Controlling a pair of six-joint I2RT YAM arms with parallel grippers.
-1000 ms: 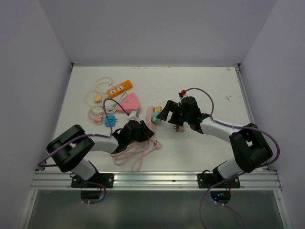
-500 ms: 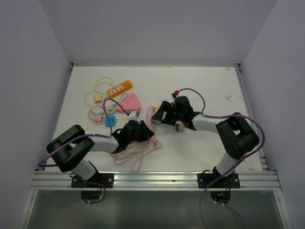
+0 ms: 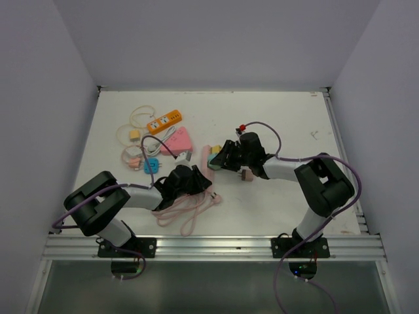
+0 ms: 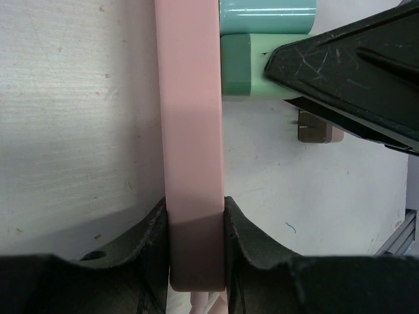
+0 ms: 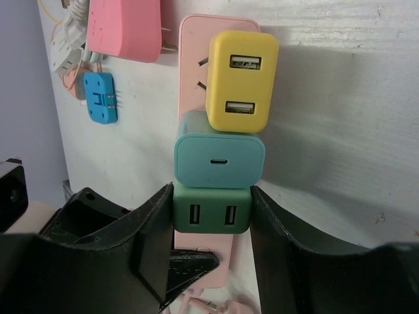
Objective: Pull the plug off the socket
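Right wrist view looks along a pink power strip (image 5: 194, 72) standing on its long edge on the white table (image 5: 327, 131), with three plugs seated in a row on its face: a yellow plug (image 5: 237, 82) with two USB ports farthest from the camera, a teal plug (image 5: 219, 159) in the middle, and a green plug (image 5: 211, 208) nearest. The right gripper (image 5: 211, 216) straddles the green plug, its two black fingers (image 5: 154, 229) pressed flush against the plug's left and right sides, so it grasps that plug while the plug sits in the strip. In the left wrist view the left gripper (image 4: 194, 229) is clenched on the near end of the power strip (image 4: 190, 118), one finger tight against each upright side, and the green plug (image 4: 239, 64) juts out sideways just under the other arm's dark finger. From the top camera both grippers meet near the middle of the table, with the strip's pink cable (image 3: 190, 209) looped by the left arm. An orange power strip (image 3: 164, 121), a pink adapter (image 5: 124, 29) and a small blue adapter (image 5: 100, 98) lie well apart, at the far left.
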